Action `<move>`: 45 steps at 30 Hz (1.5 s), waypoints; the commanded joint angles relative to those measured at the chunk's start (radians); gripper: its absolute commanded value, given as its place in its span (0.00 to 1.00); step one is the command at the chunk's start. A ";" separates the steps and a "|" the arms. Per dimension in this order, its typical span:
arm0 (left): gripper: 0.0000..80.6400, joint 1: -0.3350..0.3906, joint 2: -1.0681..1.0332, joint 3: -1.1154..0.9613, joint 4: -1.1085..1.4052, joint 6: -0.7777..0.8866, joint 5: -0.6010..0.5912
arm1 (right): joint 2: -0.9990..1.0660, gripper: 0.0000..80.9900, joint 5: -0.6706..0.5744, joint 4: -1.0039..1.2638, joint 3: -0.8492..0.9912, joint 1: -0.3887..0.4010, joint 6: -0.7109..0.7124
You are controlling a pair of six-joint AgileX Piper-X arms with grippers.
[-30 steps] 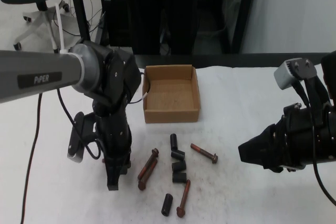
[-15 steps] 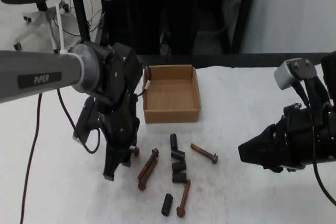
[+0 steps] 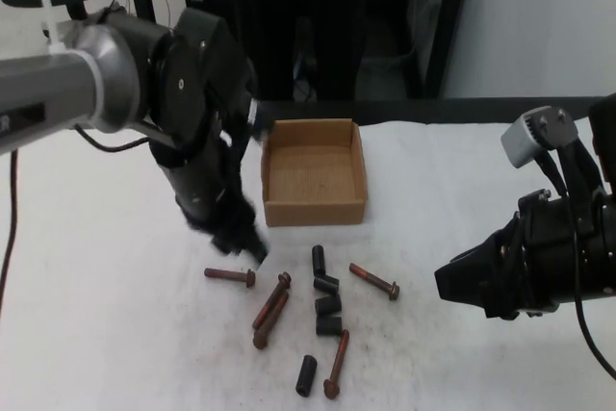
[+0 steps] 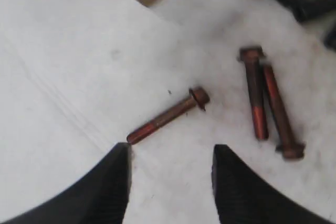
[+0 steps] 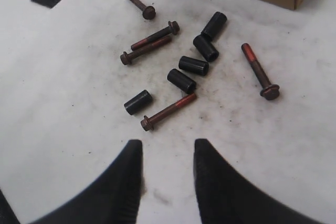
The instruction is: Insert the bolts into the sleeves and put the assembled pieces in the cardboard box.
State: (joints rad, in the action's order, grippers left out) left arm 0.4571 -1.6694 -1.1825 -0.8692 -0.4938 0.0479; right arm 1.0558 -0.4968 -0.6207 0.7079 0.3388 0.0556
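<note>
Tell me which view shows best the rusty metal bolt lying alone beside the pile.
The left wrist view: the rusty metal bolt is close, whole from head to tip. The high and right wrist views show the bolt small, farther off.

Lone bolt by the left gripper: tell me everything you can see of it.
The bolt is reddish-brown, rusty-looking metal, with a flanged head and a brighter red tip. It lies flat on the white bench, clear of the bolt pair beside it. The open left gripper hangs over its tip end; nothing grips it.
</note>
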 commanded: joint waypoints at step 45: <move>0.31 -0.070 -0.155 -0.003 0.086 -0.672 -0.140 | -0.002 0.39 -0.018 -0.053 0.007 -0.002 0.079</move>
State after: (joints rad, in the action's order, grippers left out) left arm 0.3909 -1.8326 -1.1814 -0.7735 -1.1337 -0.0996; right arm 1.0558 -0.4997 -0.6734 0.7079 0.3388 0.1230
